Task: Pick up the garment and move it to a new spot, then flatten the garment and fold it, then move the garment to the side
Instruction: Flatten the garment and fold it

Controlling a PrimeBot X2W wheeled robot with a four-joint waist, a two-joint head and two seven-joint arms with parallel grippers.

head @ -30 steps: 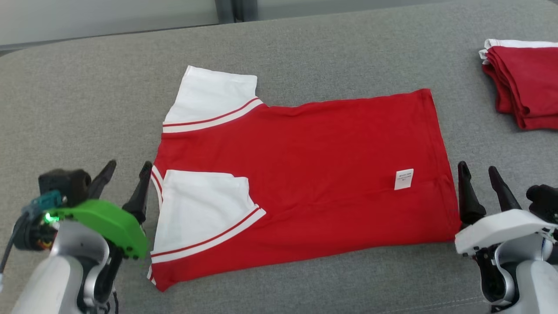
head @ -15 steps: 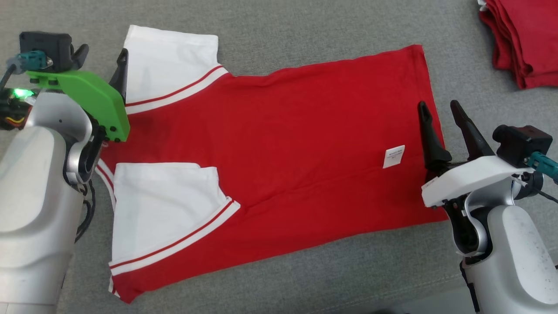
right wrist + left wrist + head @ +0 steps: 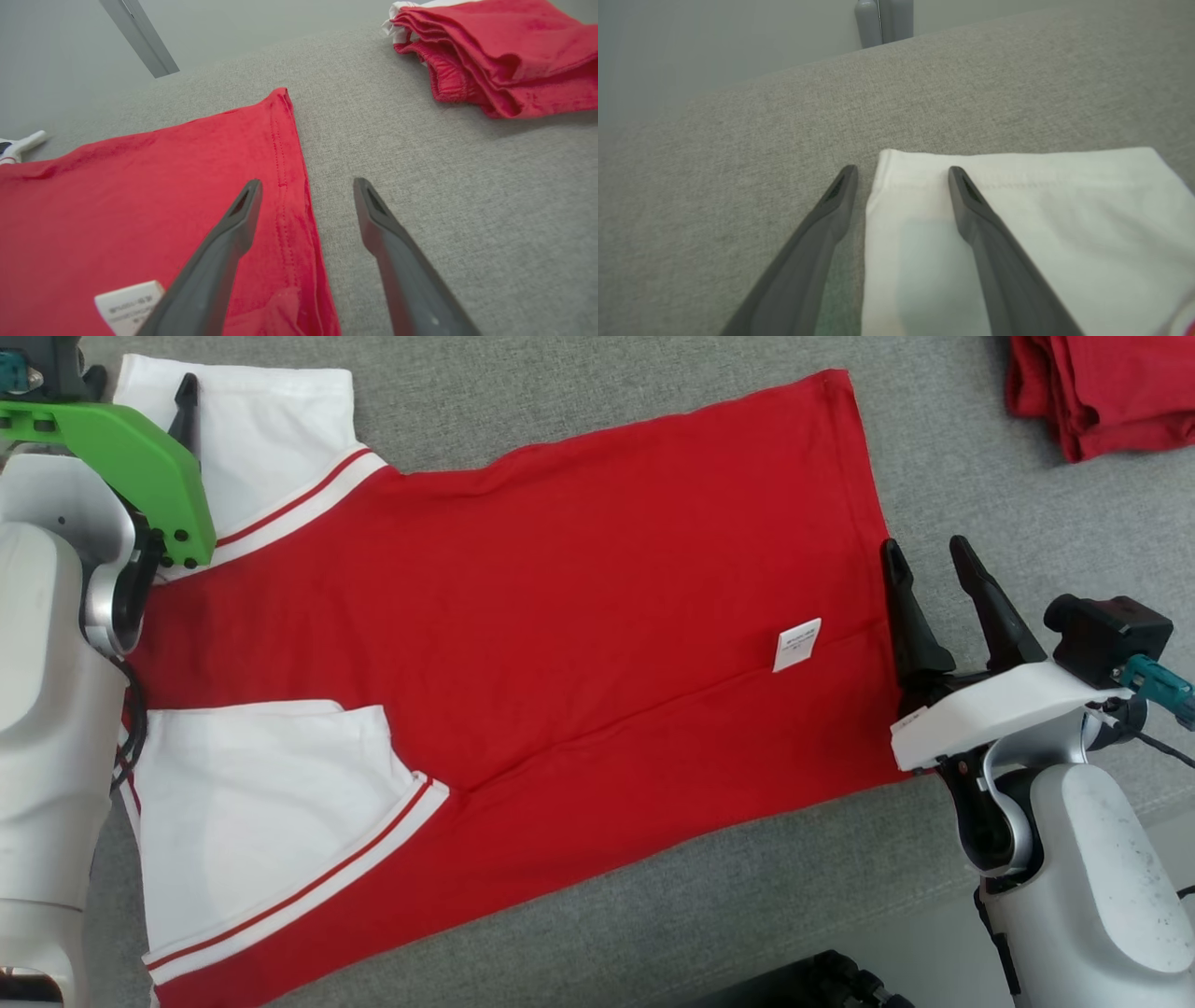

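The garment [image 3: 560, 616], a red T-shirt with white sleeves, lies spread across the middle of the grey worktop [image 3: 653, 915], collar end toward the robot's left and hem [image 3: 285, 186] toward its right. It looks already placed and mostly smoothed. The near sleeve [image 3: 261, 803] lies folded in over the red body, while the far sleeve [image 3: 271, 429] sticks out flat, so I judge the folding barely begun; the remaining folds and the move aside are yet to do. The cloth is a soft matte knit with a few shallow creases, a double-stitched hem, red-striped white sleeve bands and a small white label [image 3: 796, 645] near the hem. The left gripper [image 3: 902, 172] has its jaws wide, straddling the far sleeve's outer edge and holding nothing. The right gripper [image 3: 307, 183] likewise has wide, empty jaws astride the hem, one finger over red, one over the coarse grey weave. A pile of folded red clothes [image 3: 1102, 392] sits well apart at the far right.
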